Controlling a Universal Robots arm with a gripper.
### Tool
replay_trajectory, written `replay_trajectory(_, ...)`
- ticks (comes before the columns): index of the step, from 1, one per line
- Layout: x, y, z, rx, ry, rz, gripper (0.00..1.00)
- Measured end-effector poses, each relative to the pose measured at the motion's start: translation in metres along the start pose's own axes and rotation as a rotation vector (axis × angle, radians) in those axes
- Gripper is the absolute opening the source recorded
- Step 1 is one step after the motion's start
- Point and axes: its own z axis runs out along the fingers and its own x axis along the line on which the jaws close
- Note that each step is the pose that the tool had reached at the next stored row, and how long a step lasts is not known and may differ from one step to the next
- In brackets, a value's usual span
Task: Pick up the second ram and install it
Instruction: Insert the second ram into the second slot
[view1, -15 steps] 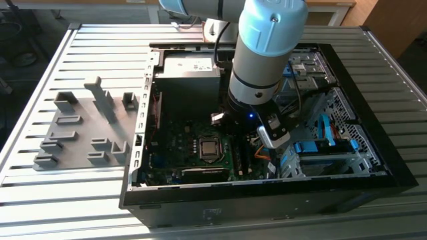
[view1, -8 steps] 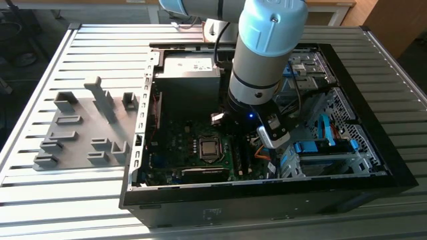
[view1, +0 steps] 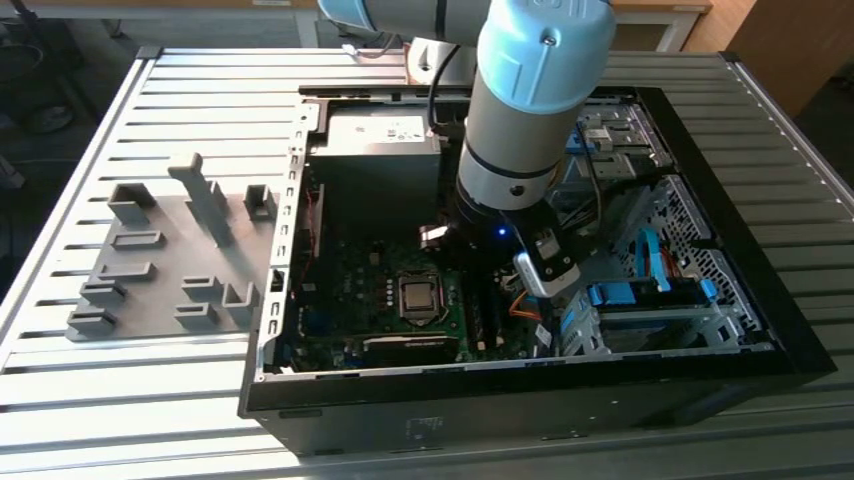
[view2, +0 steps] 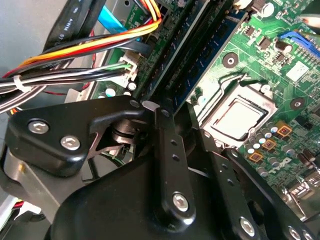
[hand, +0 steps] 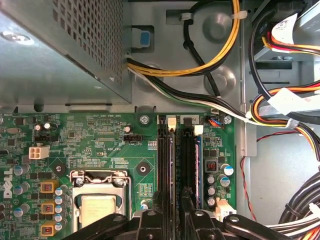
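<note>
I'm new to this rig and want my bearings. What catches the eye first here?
The arm reaching down into the open computer case, its end effector over the RAM slots. Beside those sit the CPU socket and, on the exterior view's left, grey fixture blocks on the table.

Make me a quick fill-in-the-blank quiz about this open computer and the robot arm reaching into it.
1. The tool hangs over the memory slots on the green ____.
2. The grey fixture plate lies on the slatted table outside the case, on the exterior view's ____.
3. In the first wrist view, the cable curving past the power supply is ____ in colour.
Missing words: motherboard; left; yellow.
</note>
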Motion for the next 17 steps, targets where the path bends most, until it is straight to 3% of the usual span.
replay_trajectory(3, 0.0001, 0.0003, -0.0061, 0.0000, 0.0003, 0.000, 0.27)
replay_trajectory(9, 0.0005, 0.0011, -0.0260, 0.0001, 0.0015, 0.000, 0.27)
replay_trajectory(15, 0.0005, 0.0013, -0.0298, -0.0003, 0.0022, 0.000, 0.26)
replay_trajectory(17, 0.0006, 0.0012, -0.0300, 0.0001, 0.0023, 0.000, 0.14)
